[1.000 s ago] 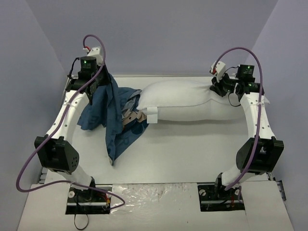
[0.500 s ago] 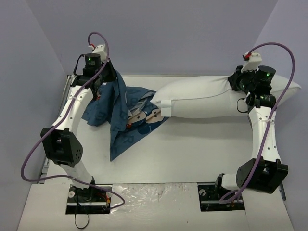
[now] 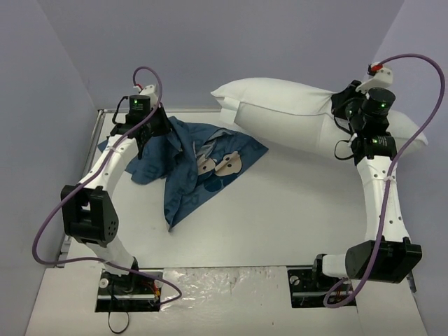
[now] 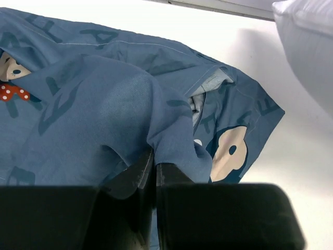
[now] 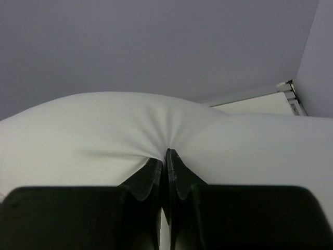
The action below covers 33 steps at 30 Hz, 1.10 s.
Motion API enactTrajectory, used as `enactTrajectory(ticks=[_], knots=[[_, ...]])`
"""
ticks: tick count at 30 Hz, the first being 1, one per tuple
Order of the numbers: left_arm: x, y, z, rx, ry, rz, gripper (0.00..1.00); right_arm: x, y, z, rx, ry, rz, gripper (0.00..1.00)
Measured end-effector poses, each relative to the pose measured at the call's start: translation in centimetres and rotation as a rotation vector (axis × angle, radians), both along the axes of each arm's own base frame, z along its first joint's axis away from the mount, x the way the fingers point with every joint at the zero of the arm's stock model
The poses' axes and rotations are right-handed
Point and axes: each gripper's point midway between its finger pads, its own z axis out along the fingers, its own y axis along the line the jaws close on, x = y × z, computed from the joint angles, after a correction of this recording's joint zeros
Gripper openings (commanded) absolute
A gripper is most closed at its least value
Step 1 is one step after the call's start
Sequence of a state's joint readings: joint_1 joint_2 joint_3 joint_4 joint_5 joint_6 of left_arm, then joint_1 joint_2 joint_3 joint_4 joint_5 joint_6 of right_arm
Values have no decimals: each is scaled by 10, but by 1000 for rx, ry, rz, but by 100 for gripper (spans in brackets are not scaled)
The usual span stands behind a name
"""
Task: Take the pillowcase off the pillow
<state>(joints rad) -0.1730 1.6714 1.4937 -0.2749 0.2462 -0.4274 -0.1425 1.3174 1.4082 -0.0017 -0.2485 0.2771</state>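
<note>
**A:** What does the pillowcase look like?

**B:** The pillowcase [image 3: 187, 168] lies crumpled on the left half of the white table [image 3: 294, 224], fully off the pillow. It is soft dark teal cloth, rumpled into loose folds, with one long point trailing toward the near edge. Darker blue letters and cream mouse faces [image 3: 227, 162] are printed on it. The left wrist view also catches a red polka-dot bow [image 4: 11, 92].

**A:** And the arm over there?

**B:** The left gripper [image 4: 154, 167] has its black fingers pressed together on a raised fold of that cloth, near the middle of the heap's back edge.

**A:** The pillow?

**B:** The pillow [image 3: 287, 112] is farther back and to the right, apart from the cloth. It is plain white, plump and smooth, a long puffy rectangle with a seamed edge, and it appears raised above the table. The right gripper [image 5: 165, 160] is clamped on its cover near the middle of its length. The fabric puckers into radiating creases at the fingertips.
</note>
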Motion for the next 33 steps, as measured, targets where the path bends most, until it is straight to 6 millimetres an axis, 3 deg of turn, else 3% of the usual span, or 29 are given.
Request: enactTrajectory(ticks=[4,7,9,14,16,18,21,25,26,28,29,31,32,33], knots=[[2,5,1,-1,-8,11,2,6,21,29,-29,-85,4,0],[-6,7,-7,-1,5,11,2,3,19,24,-40,-100,-24,0],[-16,8,-15,-3,24,4,2,-3,17,2,-50,-71,-35,0],[-51,8,-31,-16,66,-19,3,-45,25,-109,-89,169,-14,0],[-62,8,-34,-24,69,-26,3,-60,29,-145,-90,261,9,0],[-72,6,-35,-30,72,-33,3,-71,43,-164,-61,308,86,0],[-81,5,-35,-43,74,-39,3,-78,85,-167,29,278,288,2],[-88,2,-39,-53,88,-46,5,-94,134,-165,124,246,524,25],[-89,2,-41,-54,92,-45,6,-96,142,-160,130,225,569,37],[-92,2,-43,-55,97,-45,7,-98,150,-149,129,184,631,48],[-94,2,-43,-56,99,-44,13,-98,153,-143,117,166,659,54],[-97,2,-42,-54,98,-46,30,-95,156,-128,79,133,698,77],[-99,2,-40,-55,96,-47,59,-90,155,-116,49,114,707,100],[-101,3,-37,-49,88,-54,80,-84,154,-103,21,92,706,100]])
